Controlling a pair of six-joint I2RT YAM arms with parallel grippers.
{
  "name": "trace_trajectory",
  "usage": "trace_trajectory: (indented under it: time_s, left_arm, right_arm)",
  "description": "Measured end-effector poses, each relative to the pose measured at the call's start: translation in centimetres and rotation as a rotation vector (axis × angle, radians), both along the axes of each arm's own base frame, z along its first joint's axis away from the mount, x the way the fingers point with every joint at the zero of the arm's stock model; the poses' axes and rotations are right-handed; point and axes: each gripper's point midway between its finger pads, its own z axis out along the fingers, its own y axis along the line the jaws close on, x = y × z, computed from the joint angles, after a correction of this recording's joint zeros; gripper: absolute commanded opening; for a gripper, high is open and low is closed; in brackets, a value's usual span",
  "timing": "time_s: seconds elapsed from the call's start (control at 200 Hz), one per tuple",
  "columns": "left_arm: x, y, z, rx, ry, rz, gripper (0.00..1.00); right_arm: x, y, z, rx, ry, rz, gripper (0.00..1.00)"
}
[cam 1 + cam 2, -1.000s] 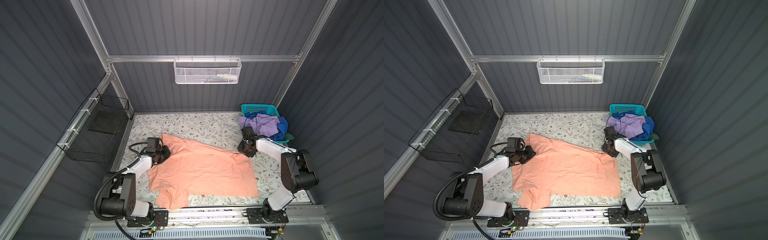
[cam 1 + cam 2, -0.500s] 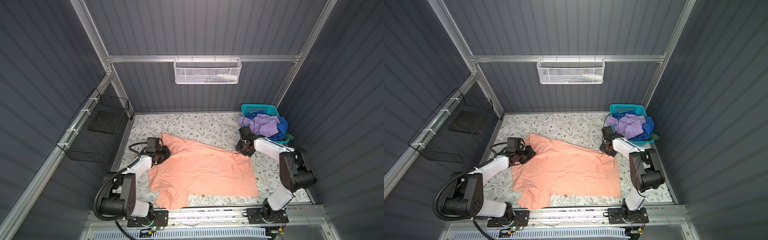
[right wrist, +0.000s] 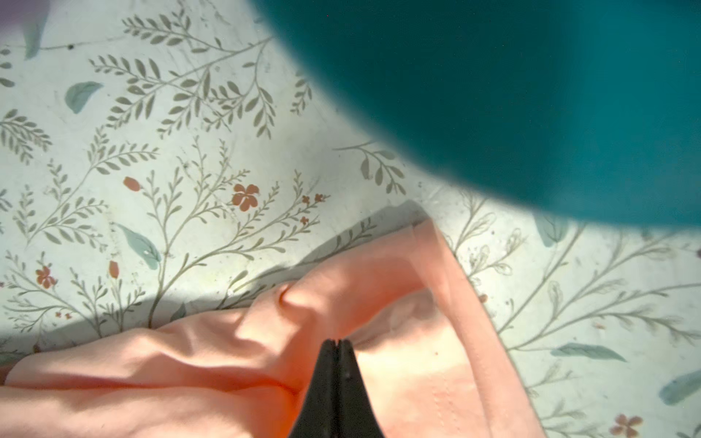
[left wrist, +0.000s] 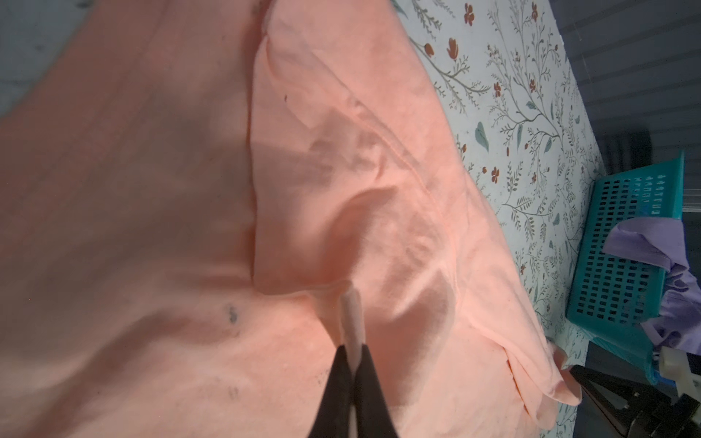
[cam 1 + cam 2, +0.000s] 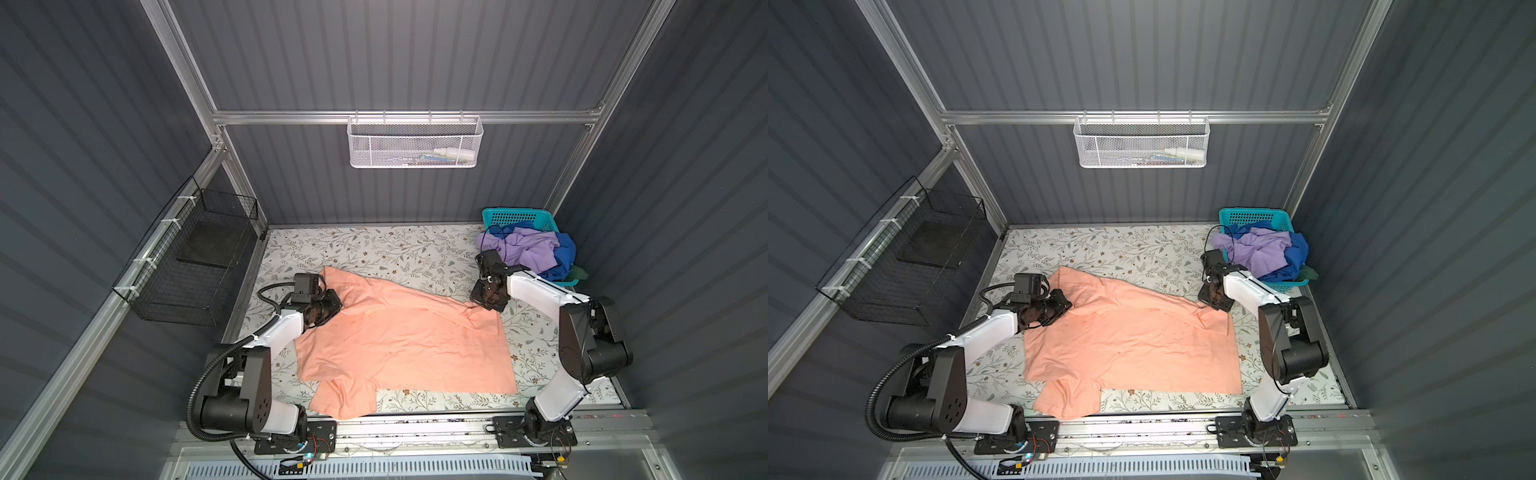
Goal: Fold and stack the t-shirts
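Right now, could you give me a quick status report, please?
Left gripper: jaws shut on peach t-shirt. Right gripper: jaws shut on its corner. Teal basket close beside right arm.

The lavender t-shirt (image 5: 530, 249) hides much of the blue t-shirt (image 5: 566, 255); the right wrist view blurs the teal basket (image 3: 531, 94).

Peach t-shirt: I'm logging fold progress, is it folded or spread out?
Spread out, not folded. The peach t-shirt lies flat across the floral table, with its body and near sleeve laid open. Its far side is rumpled.
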Motion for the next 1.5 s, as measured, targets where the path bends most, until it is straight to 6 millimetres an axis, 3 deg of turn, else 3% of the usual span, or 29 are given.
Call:
trace_trajectory:
  time_s: [0.415,0.74,1.006,1.266,1.501]
  left_arm:
    - [5.4,-0.1,5.7,0.005,-0.174,0.029,0.00]
    - [8.2,0.6,7.6,0.027,-0.224,0.079,0.00]
    - [12.5,1.8,10.4,0.072,-0.293,0.130,0.00]
    - [16.3,2.9,9.5,0.146,-0.295,0.141,0.00]
    - [16.1,2.4,8.6,0.133,-0.276,0.110,0.00]
  right_arm:
    - [8.0,0.9,4.8,-0.088,-0.112,0.102,0.00]
    - [14.4,0.4,6.3,-0.206,-0.161,0.163,0.00]
    - [18.9,-0.1,8.4,-0.271,-0.225,0.182,0.00]
    - [20.8,0.2,7.2,-0.287,-0.214,0.215,0.00]
    - [19.2,-0.2,5.8,-0.294,-0.157,0.223,0.00]
